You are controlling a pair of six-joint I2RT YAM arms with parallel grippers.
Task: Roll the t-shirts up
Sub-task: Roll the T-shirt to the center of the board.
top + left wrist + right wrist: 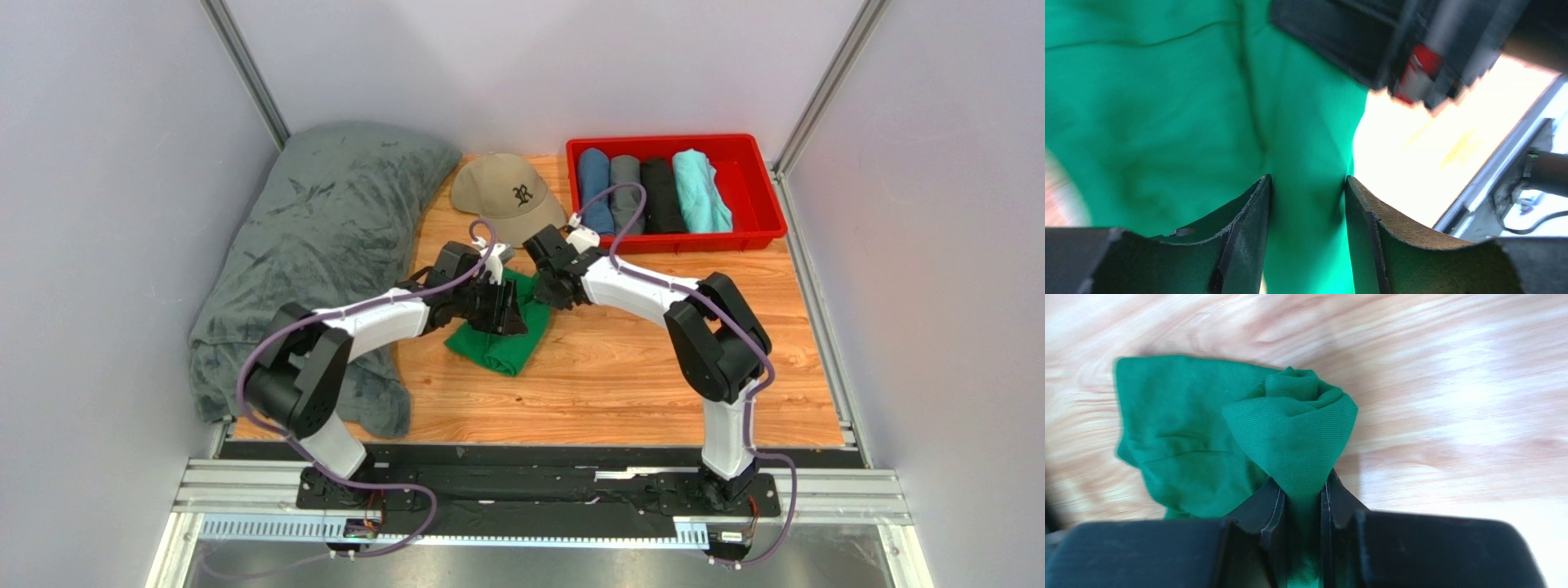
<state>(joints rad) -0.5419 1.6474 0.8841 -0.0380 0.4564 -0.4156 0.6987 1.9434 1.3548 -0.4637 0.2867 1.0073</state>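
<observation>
1. The right pincer (1303, 484) is closed tight on a gathered fold of the plain bright green cotton t-shirt (1186, 435). The cloth bulges out past its tips in a rounded, rolled-looking bunch, and the rest spreads flat on the desk off to one side of the tips.
2. The left pincer (1308, 184) stands partly open, its two dark fingers (1250, 239) clearly apart. Green cloth (1155, 110) fills the gap and most of the view beyond them; I cannot tell whether the fingers touch it.
3. From above, the left pincer (505, 312) and the right pincer (548, 294) sit nose to nose, just beside each other, over the far end of the green t-shirt (491, 349). Its crumpled bulk lies on the pale wooden desk (638, 368) on the near side of both.
4. Beyond the right pincer and close to it, a red plastic bin (761, 184) holds four rolled shirts side by side: blue (595, 184), grey (626, 190), black (662, 194) and turquoise (702, 190).
5. Beyond the left pincer lies a tan baseball cap (497, 184). Its front bears a dark embroidered mark that looks like an ornate letter R.
6. Out to the left pincer's left, a big dark-grey plush blanket (319, 233) is heaped along the desk's edge.
7. In the left wrist view, the black body of the other arm (1352, 37) shows above the fingers and carries a red and white patch (1416, 70), too blurred to read.
</observation>
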